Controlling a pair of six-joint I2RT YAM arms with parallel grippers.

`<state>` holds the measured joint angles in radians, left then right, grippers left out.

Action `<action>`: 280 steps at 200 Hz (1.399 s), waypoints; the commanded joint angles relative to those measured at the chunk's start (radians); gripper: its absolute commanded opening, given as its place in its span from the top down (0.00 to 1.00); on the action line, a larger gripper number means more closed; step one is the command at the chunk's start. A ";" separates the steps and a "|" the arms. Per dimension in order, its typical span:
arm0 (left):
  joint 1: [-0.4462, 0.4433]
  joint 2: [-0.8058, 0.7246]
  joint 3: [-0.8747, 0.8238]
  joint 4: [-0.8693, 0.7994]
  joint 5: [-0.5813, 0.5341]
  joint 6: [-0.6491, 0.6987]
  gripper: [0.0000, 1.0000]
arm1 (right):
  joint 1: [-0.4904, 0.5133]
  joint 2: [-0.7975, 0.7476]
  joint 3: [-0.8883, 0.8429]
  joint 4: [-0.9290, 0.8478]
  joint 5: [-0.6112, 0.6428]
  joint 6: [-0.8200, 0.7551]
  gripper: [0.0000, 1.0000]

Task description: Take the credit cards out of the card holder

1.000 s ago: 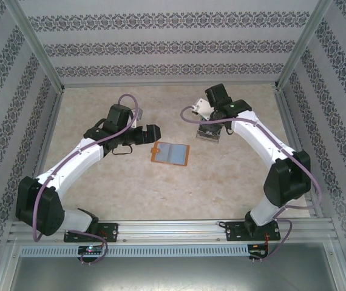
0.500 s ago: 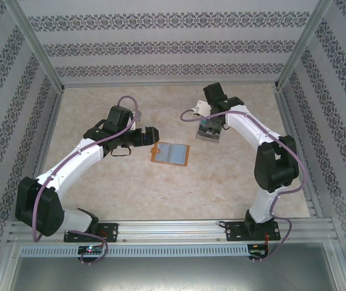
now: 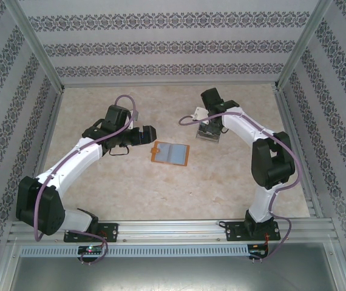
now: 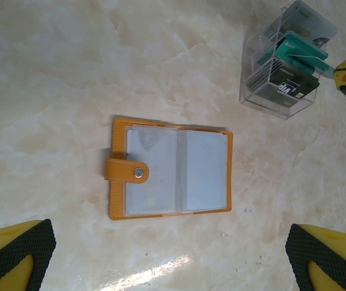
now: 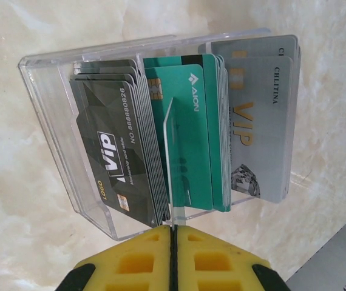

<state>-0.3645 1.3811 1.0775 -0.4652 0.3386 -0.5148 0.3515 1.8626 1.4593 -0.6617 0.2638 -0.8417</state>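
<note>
So the card holder [image 3: 170, 153] is lying flat and wide open on the marble-look table [image 3: 130, 188], roughly in the middle between the two arms. From the left wrist cam you can see its orange edge, the strap with a silver snap sticking out on one side, and its empty, grey-blue clear sleeves, one per half. The left claw [image 3: 150, 134] hangs just left of the card holder and above it, not touching it, jaws spread wide; in its own cam the card holder sits between the two yellow fingertips [image 4: 15, 254]. Nothing in that claw. Off to the right of the card holder and a bit farther back, well apart from it, there's a clear plastic box [image 3: 208, 137] with three slots: black VIP cards, teal ones in the middle, silver-grey ones on the far side. The right claw [image 5: 173, 260] is right at that box with its yellow fingers pressed together, and a thin card [image 5: 168, 163] seen edge-on runs out of the seam between them into the box, next to the teal stack. Looks pinched to me.
</note>
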 commanded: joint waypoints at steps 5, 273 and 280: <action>0.010 0.012 0.016 -0.016 0.005 0.015 0.00 | 0.011 0.039 0.022 -0.007 -0.030 0.002 1.00; 0.021 -0.005 -0.006 -0.005 0.016 -0.014 0.00 | -0.060 0.101 0.087 0.171 0.166 0.133 0.82; 0.021 -0.004 -0.006 -0.006 0.015 -0.014 0.00 | -0.063 0.101 0.093 0.173 0.173 0.144 0.82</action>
<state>-0.3576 1.3876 1.0771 -0.4648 0.3397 -0.5232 0.3027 1.9450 1.5085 -0.5293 0.3504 -0.7502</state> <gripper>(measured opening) 0.996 0.175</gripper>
